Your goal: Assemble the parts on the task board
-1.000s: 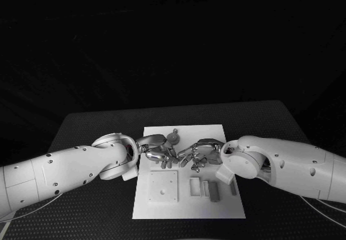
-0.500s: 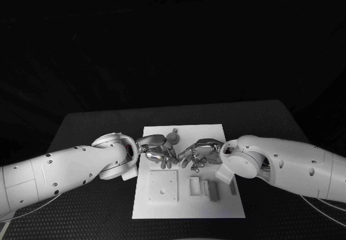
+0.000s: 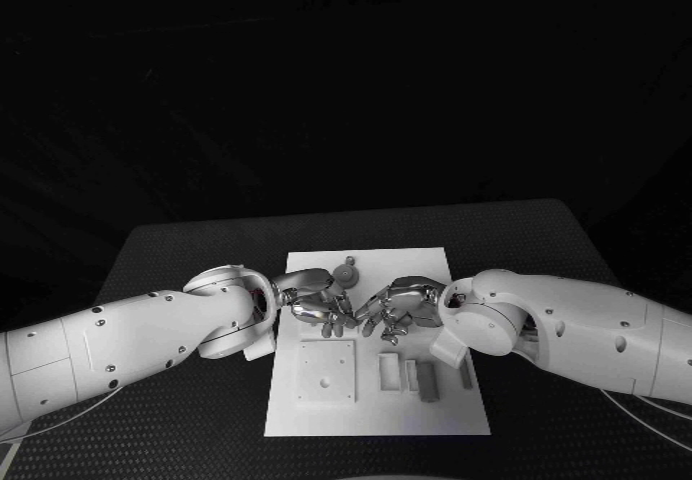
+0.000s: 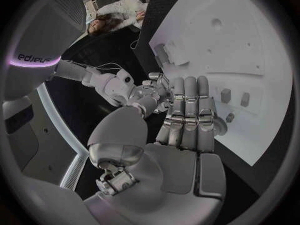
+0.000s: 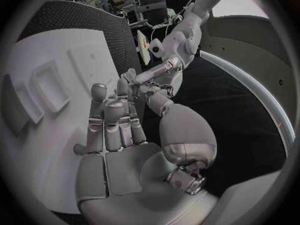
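Note:
The white task board (image 3: 378, 415) lies in the middle of the table. My left hand (image 3: 317, 300) and right hand (image 3: 398, 306) hover over its far half, fingertips close together near the centre. In the left wrist view the left hand (image 4: 187, 115) has straight fingers side by side over the board (image 4: 250, 55), with nothing in the palm. In the right wrist view the right hand (image 5: 112, 125) is partly curled and empty above the board (image 5: 37, 135). A round grey part (image 3: 346, 271) stands just beyond the left hand. Small grey parts (image 4: 226, 95) lie past the left fingertips.
On the board's near half lie a square plate (image 3: 327, 372), a framed rectangular piece (image 3: 389, 372) and two narrow grey bars (image 3: 427, 382). Black table (image 3: 173, 260) surrounds the board. Both forearms (image 3: 130, 340) flank the board's sides.
The right forearm and hand have edged slightly toward the left hand. Everything else stays where it was.

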